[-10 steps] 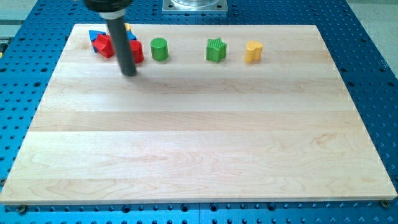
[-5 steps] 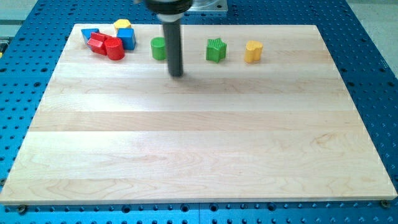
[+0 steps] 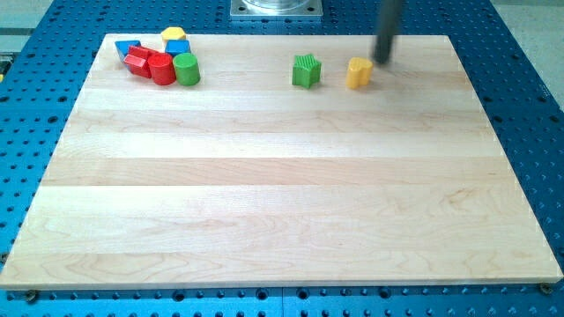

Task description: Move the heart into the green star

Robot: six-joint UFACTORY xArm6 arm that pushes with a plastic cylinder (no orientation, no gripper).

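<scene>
The yellow heart [image 3: 358, 73] sits near the top of the wooden board [image 3: 282, 194], right of centre. The green star [image 3: 306, 70] stands a short gap to the heart's left, apart from it. My tip [image 3: 384, 60] is just to the right of the heart and slightly above it in the view, close to it; I cannot tell whether they touch.
A cluster sits at the board's top left: a green cylinder [image 3: 186, 69], two red blocks [image 3: 162, 69] [image 3: 138, 62], two blue blocks [image 3: 128, 47] [image 3: 179, 47] and a yellow block [image 3: 174, 35]. A metal mount [image 3: 276, 8] stands beyond the top edge.
My tip has swept from the left cluster to the heart's right side. The green cylinder now lies further left, against the red block. The heart and star have not moved.
</scene>
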